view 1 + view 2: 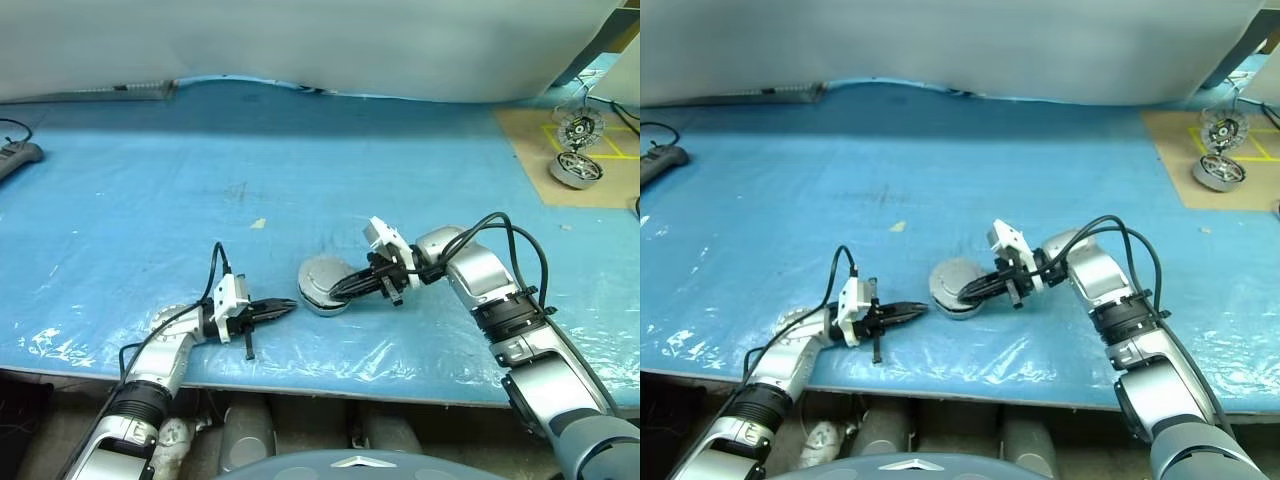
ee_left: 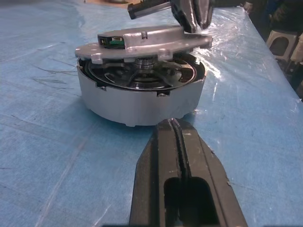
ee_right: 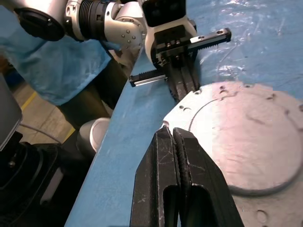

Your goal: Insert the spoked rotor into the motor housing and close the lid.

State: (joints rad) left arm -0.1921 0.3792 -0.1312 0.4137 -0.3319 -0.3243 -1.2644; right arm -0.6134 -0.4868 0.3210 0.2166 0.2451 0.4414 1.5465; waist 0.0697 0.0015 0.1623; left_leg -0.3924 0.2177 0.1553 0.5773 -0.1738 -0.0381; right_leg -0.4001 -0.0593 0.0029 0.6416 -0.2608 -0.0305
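Left wrist view, lid [image 2: 142, 42] nearly level over motor housing [image 2: 137, 101], both claws closed, empty.

lid [image 2: 142, 40] hides housing's windings | two far parts [image 1: 577, 150] too small to identify

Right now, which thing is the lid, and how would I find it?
Look at the blue sheet near its front edge, between the two grippers. The motor housing sits there, a round silver cup. The lid is the flat grey disc tilted on top, not fully shut.
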